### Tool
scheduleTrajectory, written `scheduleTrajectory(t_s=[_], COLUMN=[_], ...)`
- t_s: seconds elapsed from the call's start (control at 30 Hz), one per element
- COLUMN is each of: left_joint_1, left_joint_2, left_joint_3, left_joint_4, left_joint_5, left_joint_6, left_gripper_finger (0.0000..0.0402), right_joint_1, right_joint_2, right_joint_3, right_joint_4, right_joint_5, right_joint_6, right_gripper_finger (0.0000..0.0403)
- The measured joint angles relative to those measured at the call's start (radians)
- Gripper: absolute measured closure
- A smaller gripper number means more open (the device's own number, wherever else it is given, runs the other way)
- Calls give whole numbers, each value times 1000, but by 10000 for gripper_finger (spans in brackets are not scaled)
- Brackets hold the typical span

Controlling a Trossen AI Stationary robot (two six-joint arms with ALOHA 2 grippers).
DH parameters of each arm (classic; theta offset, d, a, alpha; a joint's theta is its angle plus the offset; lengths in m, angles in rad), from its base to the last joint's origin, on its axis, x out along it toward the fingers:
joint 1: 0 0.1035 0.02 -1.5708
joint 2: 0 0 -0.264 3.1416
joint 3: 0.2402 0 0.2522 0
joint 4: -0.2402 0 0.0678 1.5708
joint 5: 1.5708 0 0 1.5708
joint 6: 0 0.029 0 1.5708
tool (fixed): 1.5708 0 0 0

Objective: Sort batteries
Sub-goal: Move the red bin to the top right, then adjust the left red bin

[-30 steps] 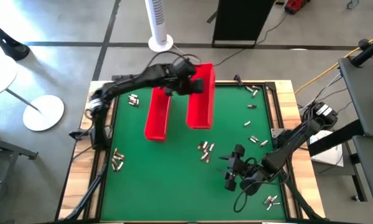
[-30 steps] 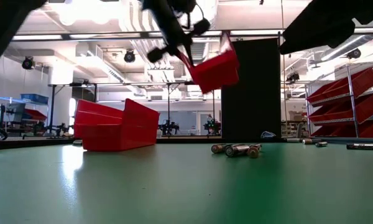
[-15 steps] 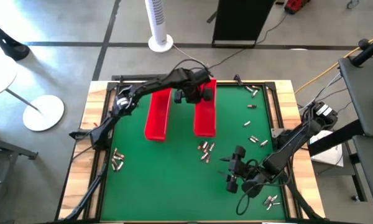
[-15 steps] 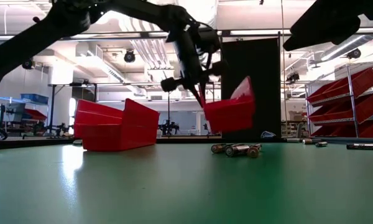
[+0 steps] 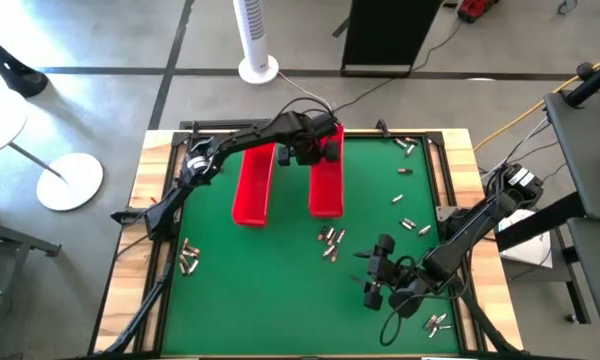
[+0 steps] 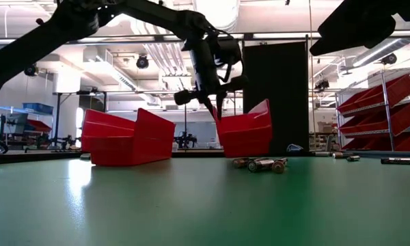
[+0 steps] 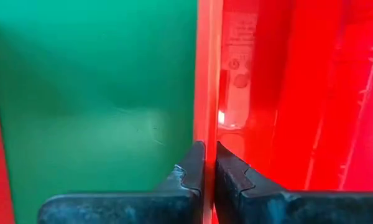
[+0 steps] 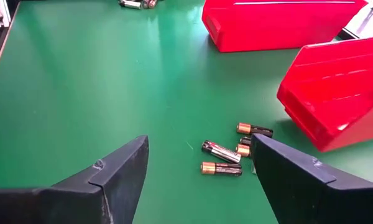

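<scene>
Batteries all loose, none sorted yet; my left gripper pinches red tray wall; right gripper gapes empty.

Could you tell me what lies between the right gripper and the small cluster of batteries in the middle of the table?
Only bare green mat: the high view shows nothing between the open right gripper and the cluster of batteries.

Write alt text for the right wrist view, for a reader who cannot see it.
The right claw, its two dark fingers spread open, hovers over a green table facing a small cluster of batteries. Beyond them sit two red trays: a near tray and a far tray.
</scene>
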Motion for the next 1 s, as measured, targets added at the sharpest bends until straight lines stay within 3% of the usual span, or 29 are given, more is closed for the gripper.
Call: scheduleTrajectory(t_s=[0.33, 0.5, 0.73, 0.87, 1.0], left_joint_1=[-12, -12, -13, -14, -12], left_joint_2=[27, 32, 32, 7, -50], left_joint_3=[0, 6, 110, 148, 147], left_joint_4=[2, 16, -11, -77, -285], left_joint_5=[7, 6, -9, -10, -45], left_joint_6=[-42, -14, 45, 72, 114], left_gripper_finger=[363, 322, 249, 210, 186], right_joint_1=[0, 0, 0, 0, 0], right_joint_2=[0, 0, 0, 0, 0], right_joint_3=[0, 0, 0, 0, -1], right_joint_4=[0, 0, 0, 0, 1], right_joint_5=[0, 0, 0, 0, -8], right_joint_6=[0, -1, -9, -9, -8], right_gripper_finger=[107, 100, 98, 105, 109])
